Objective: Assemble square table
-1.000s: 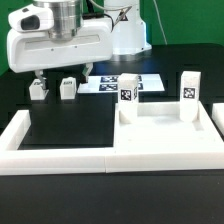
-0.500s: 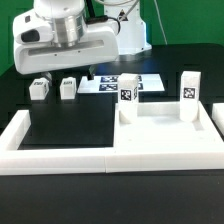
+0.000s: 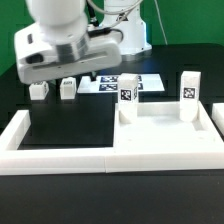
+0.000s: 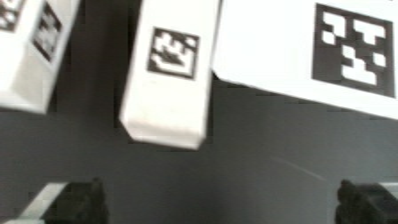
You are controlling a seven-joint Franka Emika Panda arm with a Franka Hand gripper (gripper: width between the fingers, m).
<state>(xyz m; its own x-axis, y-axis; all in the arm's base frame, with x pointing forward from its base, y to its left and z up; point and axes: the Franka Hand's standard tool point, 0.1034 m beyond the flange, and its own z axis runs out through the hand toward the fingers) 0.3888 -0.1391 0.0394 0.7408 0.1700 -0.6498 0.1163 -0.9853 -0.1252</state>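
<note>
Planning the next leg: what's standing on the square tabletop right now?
Two tagged legs stand upright at the tabletop's far corners; their bases hide whether they are seated.

Black table [image 3: 60,125]: fence bars [image 3: 60,158], square slab [image 3: 165,142], loose legs [image 3: 68,88], marker board [image 3: 103,84].

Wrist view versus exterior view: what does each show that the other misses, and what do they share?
Wrist view only: the gripper's jaws, open and empty, and the loose legs' tags close up. Exterior view only: the square table with two upright legs on it, and the white fence bars. Both: the two loose legs.
</note>
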